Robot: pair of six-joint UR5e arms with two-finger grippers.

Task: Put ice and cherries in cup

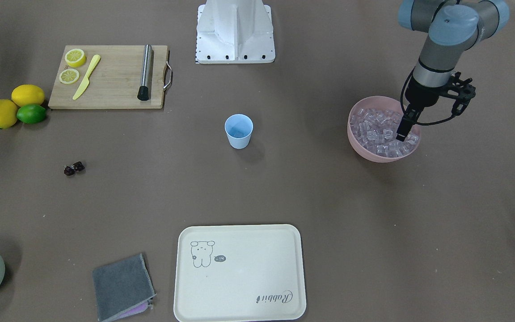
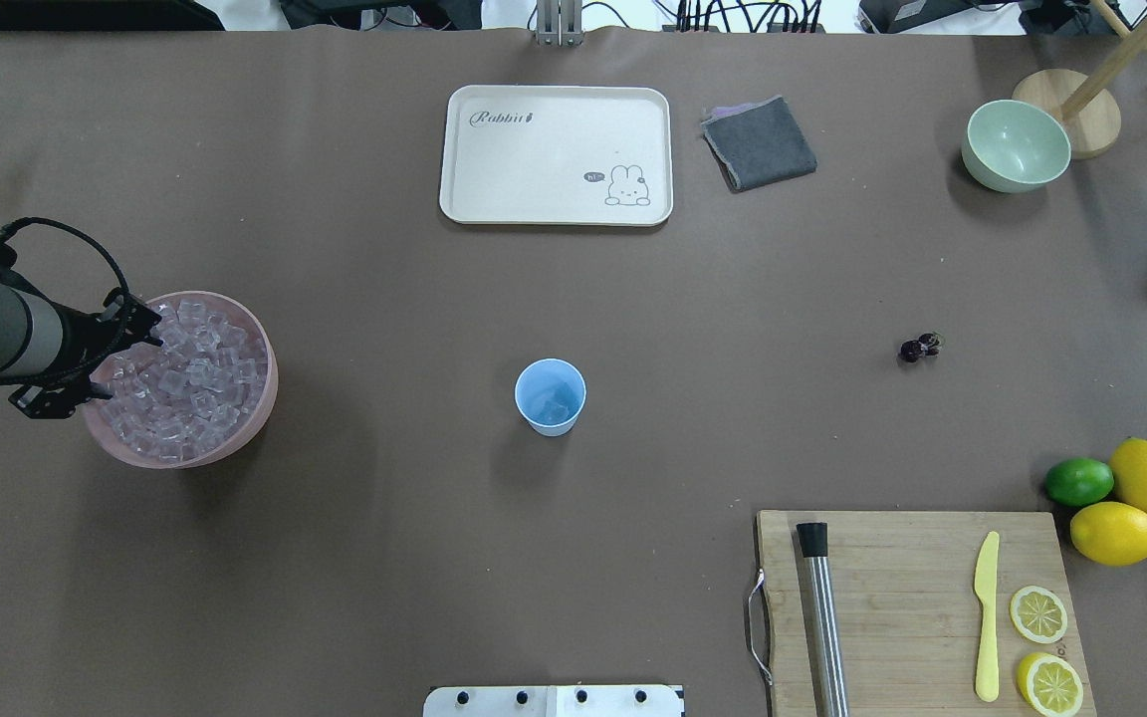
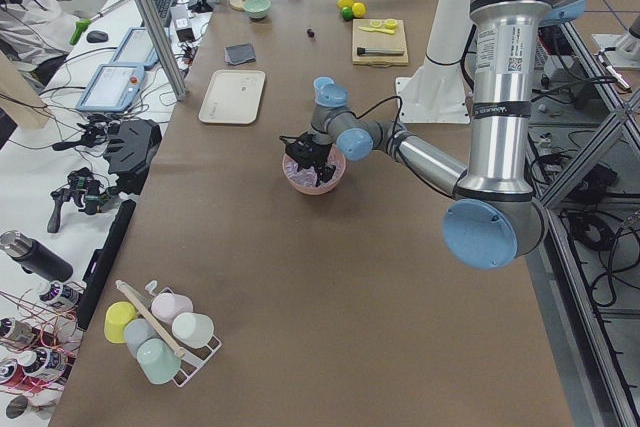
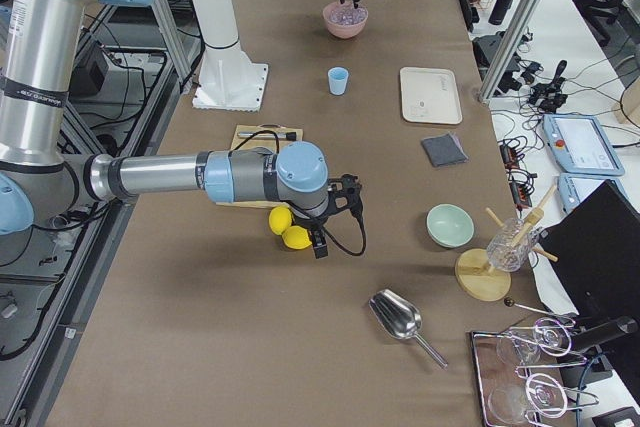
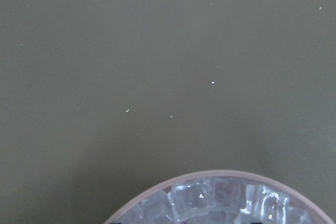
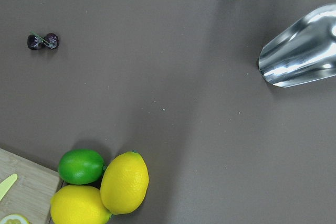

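Left claw [image 1: 403,133] dips among the ice [image 1: 373,129] in the pink bowl [image 1: 382,156], right of frame; finger gap cannot be told. Cup [image 1: 238,130] stands upright at centre of the desk [image 1: 329,201], and the cherries [image 1: 73,168] lie loose at mid-left. Right claw [image 4: 318,245] hangs near the lemons [image 4: 288,229]; it is wide open.

The brown desk [image 2: 384,279] carries many things. The blue cup [image 2: 550,396] stands upright near its middle. A pink bowl [image 2: 257,418] stands well apart from it, toward the robot's left end. The cherries [image 2: 920,347] lie alone on the other side of the cup. At the robot's edge on the right, a wooden board [image 2: 912,597] lies flat. Just beside its corner, two lemons [image 2: 1114,532] and a lime [image 2: 1079,481] touch each other. On the far side lie a cream tray [image 2: 534,159], a folded grey cloth [image 2: 759,142] near it, and a green bowl [image 2: 992,174] further right. A metal scoop [image 6: 302,45] lies at the right end.
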